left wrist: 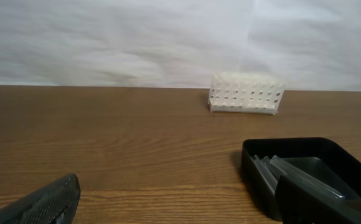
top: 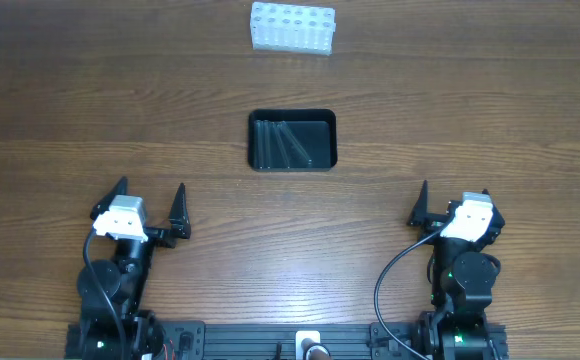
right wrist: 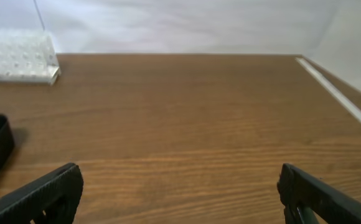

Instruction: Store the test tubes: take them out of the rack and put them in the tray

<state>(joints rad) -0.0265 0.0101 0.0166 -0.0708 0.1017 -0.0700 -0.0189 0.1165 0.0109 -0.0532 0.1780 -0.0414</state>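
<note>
A white test tube rack (top: 292, 28) stands at the far middle of the wooden table; I also see the rack (left wrist: 246, 94) in the left wrist view and its end (right wrist: 18, 57) in the right wrist view. No tubes stick up from it. A black tray (top: 292, 140) in the table's middle holds several clear test tubes (top: 288, 143), lying flat; the tray (left wrist: 311, 177) sits ahead of my grippers, between the two. My left gripper (top: 150, 205) is open near the front left, empty. At the front right my right gripper (top: 455, 205) is open, empty too.
The table's right edge (right wrist: 339, 93) runs close past the right arm. A pale wall (left wrist: 168, 37) rises behind the table's far edge. Bare wood (top: 290, 230) lies between the grippers and the tray.
</note>
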